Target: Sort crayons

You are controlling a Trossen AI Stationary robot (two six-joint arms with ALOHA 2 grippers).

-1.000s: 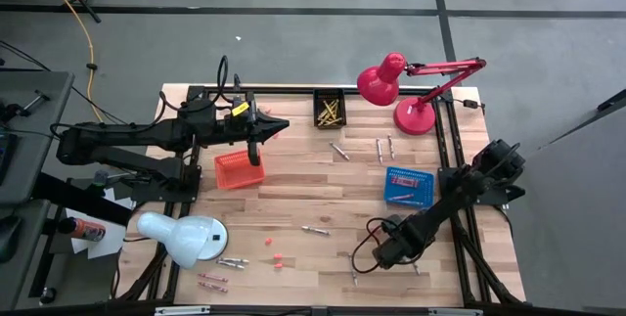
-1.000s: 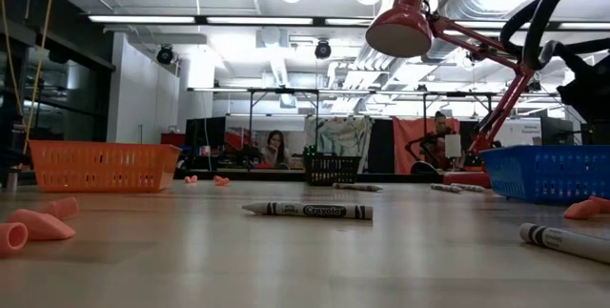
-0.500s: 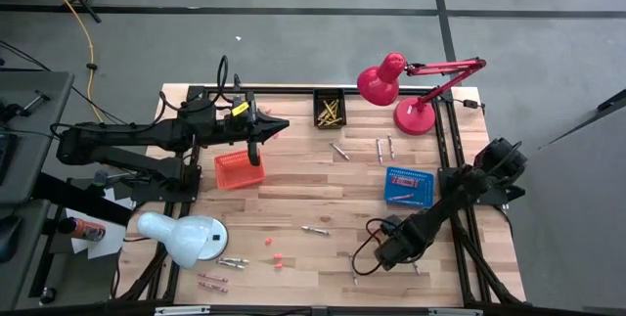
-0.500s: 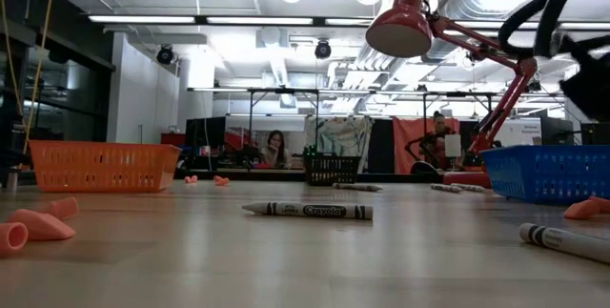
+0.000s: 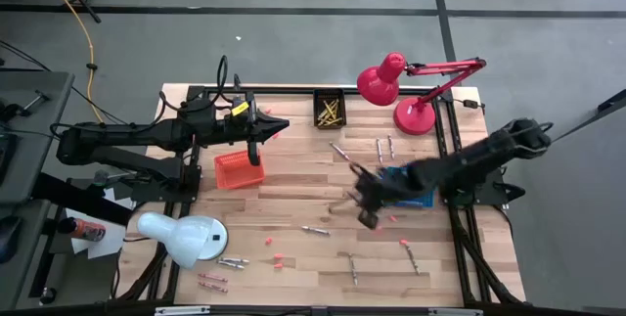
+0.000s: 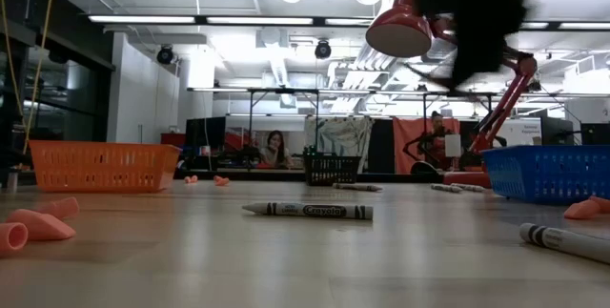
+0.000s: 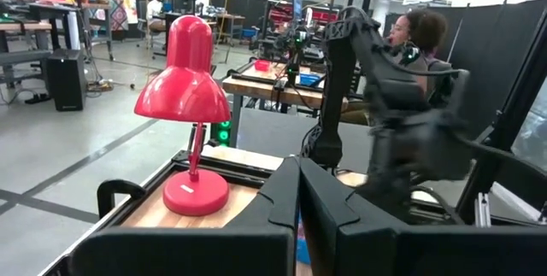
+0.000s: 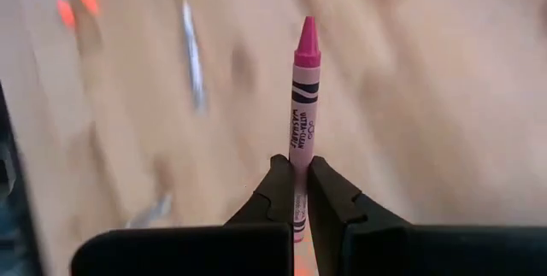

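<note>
Between the fingers of your right gripper point(image 8: 298, 192) sits a pink crayon point(image 8: 302, 105), clamped near its lower end with the pointed tip standing straight out ahead of the fingers. From the high view, that right gripper point(image 5: 364, 202) hangs right of the frame's centre, above bare wood just left of the blue basket point(image 5: 409, 187). Below it in the frame you see loose crayons point(image 5: 315, 229) lying singly on the table point(image 5: 293, 184), more of them point(image 5: 383, 148) in the upper middle beside the red lamp point(image 5: 399, 91), and a few at lower left near the white lamp point(image 5: 182, 237). Small pink crumbs point(image 5: 278, 257) dot the lower middle. Your black bin point(image 5: 329, 108) at the upper edge holds yellow crayons. Your left gripper point(image 5: 256, 140) waits in the upper left, pinched together with nothing in it, beyond and to the right of the orange basket point(image 5: 238, 170). From table height, a grey crayon point(image 6: 307, 210) lies in the middle foreground.
</note>
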